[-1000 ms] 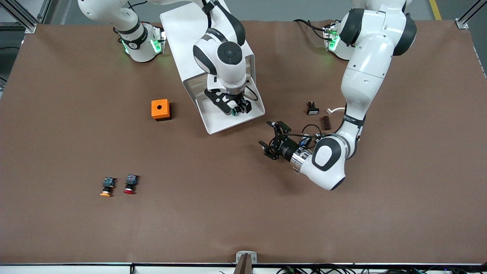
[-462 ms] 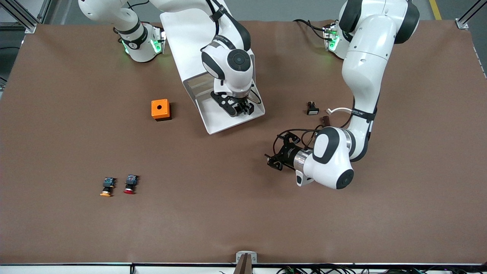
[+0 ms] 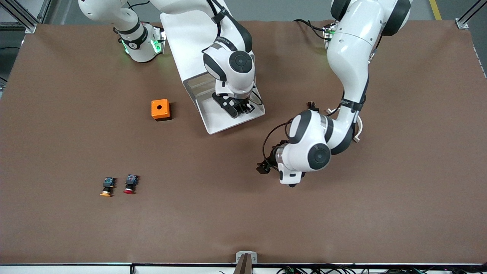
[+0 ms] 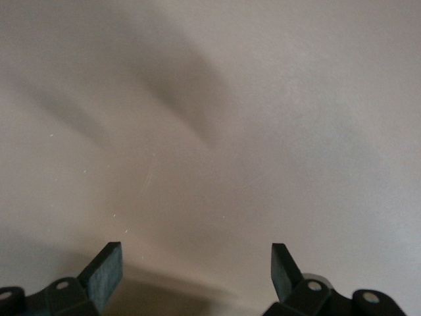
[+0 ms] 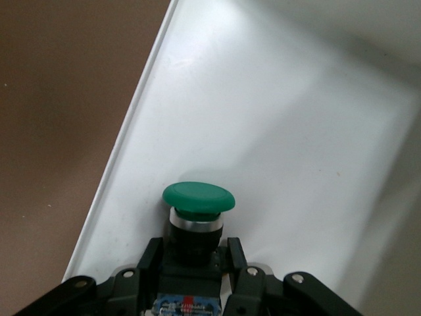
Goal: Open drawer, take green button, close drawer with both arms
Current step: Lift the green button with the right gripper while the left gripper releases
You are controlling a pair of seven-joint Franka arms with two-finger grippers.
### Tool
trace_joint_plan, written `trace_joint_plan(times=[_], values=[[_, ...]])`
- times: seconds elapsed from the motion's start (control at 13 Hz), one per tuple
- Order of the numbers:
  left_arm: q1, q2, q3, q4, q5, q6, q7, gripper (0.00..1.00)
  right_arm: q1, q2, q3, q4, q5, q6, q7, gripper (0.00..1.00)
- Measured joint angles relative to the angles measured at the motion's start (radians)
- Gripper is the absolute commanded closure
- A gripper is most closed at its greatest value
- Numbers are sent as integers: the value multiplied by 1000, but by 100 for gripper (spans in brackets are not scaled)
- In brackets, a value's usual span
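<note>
My right hand (image 5: pixel 191 263) is clenched on the button (image 5: pixel 197 201) in the open drawer (image 3: pixel 217 121), to lift it. Left hand (image 4: pixel 196 276) is released, waits over bare bench (image 3: pixel 76 236).

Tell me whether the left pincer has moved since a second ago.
Yes. The left pincer has moved nearer the front camera, away from the open drawer.

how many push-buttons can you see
3: green-capped push-button in the right gripper inside the white drawer; orange-capped and red-capped ones together, nearer the camera. Others may be hidden.
</note>
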Motion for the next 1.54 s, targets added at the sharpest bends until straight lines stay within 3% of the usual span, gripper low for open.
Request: trace_joint_plan(times=[0.31,0.46,0.69,1.08,1.54], values=[[-58,-17,1,-35,73,60,-4,1,-2,0,-12,50,-2,-4,-27,100],[-87,-63,0,-107,138,144,-5,1,-34,-9,-28,79,-2,-31,-154,100],[-131,-131,0,-228,183,230,-7,1,-177,-58,-38,96,-2,-84,-465,99],[-144,-143,0,-266,295,244,-7,0,-434,-66,-43,103,-2,-76,-978,99],[-229,-143,-2,-280,300,245,-27,0,-598,110,-41,167,-2,-10,-1323,99]])
